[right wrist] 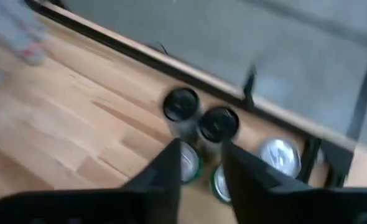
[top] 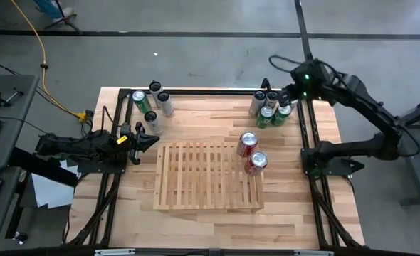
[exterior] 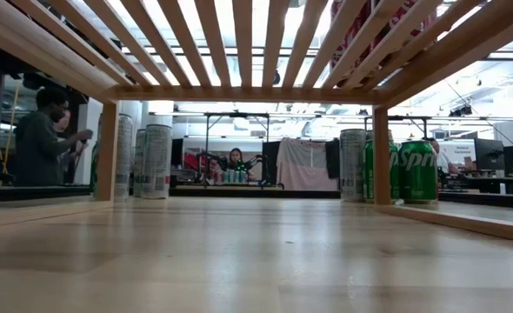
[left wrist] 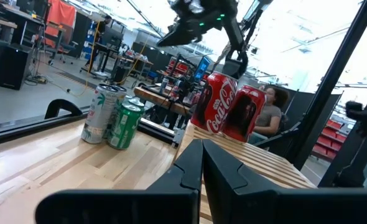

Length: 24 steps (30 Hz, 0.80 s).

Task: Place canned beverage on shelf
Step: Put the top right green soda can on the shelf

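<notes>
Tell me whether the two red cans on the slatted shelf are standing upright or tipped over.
Upright. From above, both red cans show round tops, standing at the shelf's right edge; the left wrist view shows them standing side by side.

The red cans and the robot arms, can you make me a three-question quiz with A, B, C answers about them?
1. Where do the red cans stand?
A. on the shelf's right edge
B. on the floor
C. in the table's far-left corner

2. How many red cans are there?
A. one
B. two
C. five

3. How are the left gripper's fingers?
A. wide open
B. holding a green can
C. shut, holding nothing

Answers:
1 A: in the high view both red cans sit on the slatted shelf, at its right side.
2 B: two red tops show there, one behind the other.
3 C: in the left wrist view the left gripper has its fingers pressed together with nothing between them. The right gripper hangs over the cans in the table's far-right corner.
</notes>
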{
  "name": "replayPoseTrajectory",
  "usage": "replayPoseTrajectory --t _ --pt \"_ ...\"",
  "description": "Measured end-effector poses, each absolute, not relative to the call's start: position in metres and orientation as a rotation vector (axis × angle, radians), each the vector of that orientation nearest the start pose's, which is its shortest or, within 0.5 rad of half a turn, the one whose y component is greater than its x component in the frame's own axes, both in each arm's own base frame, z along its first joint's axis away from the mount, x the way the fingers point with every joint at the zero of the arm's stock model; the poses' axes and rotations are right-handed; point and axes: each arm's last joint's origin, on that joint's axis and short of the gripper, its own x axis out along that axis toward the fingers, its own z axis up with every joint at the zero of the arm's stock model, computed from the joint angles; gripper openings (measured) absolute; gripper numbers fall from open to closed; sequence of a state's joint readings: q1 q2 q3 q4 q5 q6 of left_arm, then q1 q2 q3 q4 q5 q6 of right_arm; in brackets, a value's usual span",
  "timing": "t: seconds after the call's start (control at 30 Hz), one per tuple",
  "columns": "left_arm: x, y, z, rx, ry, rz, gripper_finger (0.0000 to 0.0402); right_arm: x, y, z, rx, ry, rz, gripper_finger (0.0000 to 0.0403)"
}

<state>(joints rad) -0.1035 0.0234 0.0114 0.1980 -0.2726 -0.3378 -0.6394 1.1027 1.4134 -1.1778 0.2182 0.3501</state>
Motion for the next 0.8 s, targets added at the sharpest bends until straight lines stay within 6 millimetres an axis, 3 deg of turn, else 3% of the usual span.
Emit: replayPoseTrajectory --t 0.2,0.33,0.53,0.8 --pt "0.096 -0.002 0.184 -0.371 -0.21 0.136 0.0003 0.131 -0.145 0.339 0.794 0.857 -1.082 0.024" --pt "0.096 -0.002 0.184 -0.371 -0.21 0.136 0.0003 0.127 -0.156 0.299 0.986 0.849 -1.143 0.0303" --pt "0.096 -0.002 0.184 -0.371 -0.21 0.136 0.0003 0.124 -0.161 0.272 1.092 0.766 -1.284 0.0323" --pt "0.096 -0.002 0.184 -0.371 -0.21 0.136 0.0003 0.12 -0.161 0.264 1.075 0.749 -1.408 0.0323"
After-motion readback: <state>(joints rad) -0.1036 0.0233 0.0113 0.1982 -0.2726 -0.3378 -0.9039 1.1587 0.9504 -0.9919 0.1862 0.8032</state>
